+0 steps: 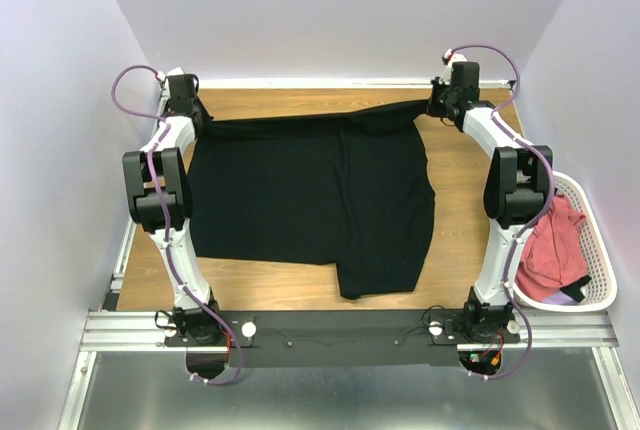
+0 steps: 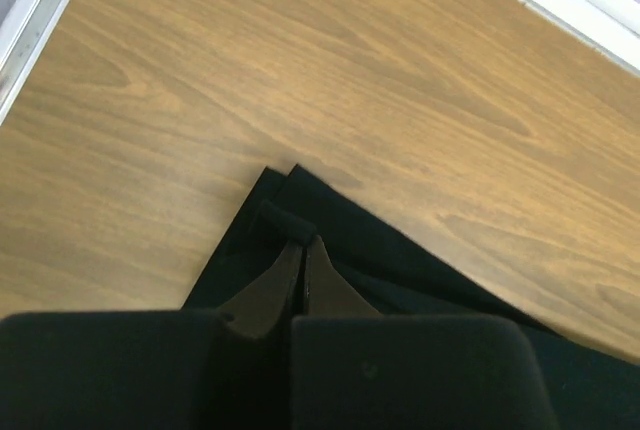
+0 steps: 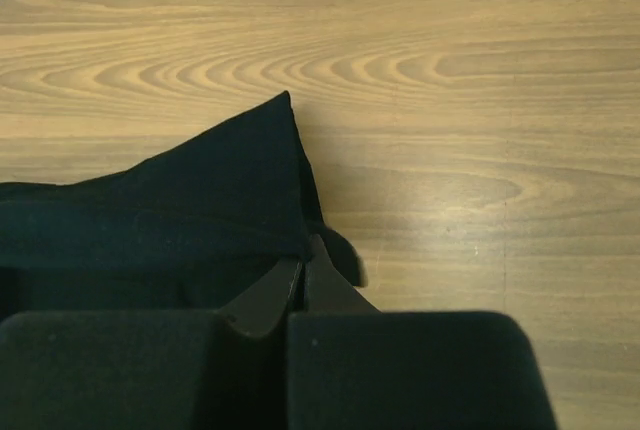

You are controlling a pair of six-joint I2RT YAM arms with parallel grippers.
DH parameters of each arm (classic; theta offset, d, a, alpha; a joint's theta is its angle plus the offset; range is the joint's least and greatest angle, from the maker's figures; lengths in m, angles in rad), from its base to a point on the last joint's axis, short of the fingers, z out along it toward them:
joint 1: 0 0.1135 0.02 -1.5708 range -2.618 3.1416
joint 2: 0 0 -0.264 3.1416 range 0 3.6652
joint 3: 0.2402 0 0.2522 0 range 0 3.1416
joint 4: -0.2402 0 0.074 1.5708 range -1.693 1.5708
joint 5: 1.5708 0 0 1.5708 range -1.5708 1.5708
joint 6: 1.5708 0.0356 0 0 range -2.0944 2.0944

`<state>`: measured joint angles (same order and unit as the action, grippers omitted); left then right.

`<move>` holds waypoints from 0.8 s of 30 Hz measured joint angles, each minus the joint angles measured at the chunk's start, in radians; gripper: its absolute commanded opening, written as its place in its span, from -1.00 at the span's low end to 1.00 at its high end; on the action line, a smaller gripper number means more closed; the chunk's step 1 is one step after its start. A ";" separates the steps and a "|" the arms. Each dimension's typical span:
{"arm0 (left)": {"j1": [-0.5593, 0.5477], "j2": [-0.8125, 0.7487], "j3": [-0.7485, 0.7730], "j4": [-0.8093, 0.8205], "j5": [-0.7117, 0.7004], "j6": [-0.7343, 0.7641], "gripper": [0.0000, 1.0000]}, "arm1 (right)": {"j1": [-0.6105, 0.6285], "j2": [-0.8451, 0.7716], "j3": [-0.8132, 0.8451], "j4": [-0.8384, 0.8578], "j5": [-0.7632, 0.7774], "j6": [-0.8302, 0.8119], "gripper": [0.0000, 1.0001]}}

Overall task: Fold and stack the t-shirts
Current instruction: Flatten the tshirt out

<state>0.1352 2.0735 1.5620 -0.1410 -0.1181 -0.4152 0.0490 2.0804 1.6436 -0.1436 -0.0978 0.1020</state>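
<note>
A large black t-shirt [image 1: 310,190] lies spread across the wooden table, with one part hanging toward the near edge on the right. My left gripper [image 1: 203,122] is at its far left corner, shut on a pinch of the black cloth [image 2: 400,270]; the jaws [image 2: 303,242] meet with cloth between them. My right gripper [image 1: 436,107] is at the far right corner, jaws [image 3: 308,250] also shut on a fold of the black cloth [image 3: 200,190]. Salmon-red t-shirts [image 1: 555,245] lie crumpled in the basket on the right.
A white mesh basket [image 1: 600,285] stands off the table's right edge, beside the right arm. Bare wood [image 1: 460,230] shows right of the shirt and along the far edge. A white wall ledge [image 1: 320,82] runs close behind both grippers.
</note>
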 measured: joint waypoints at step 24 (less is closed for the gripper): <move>0.000 0.091 0.279 -0.059 -0.003 0.000 -1.00 | -0.005 0.053 0.156 0.038 -0.015 0.116 -0.99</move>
<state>0.1352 2.1643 1.8408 -0.1997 -0.1207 -0.4149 0.0441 2.1334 1.7996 -0.1055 -0.1131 0.2184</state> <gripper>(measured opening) 0.009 0.006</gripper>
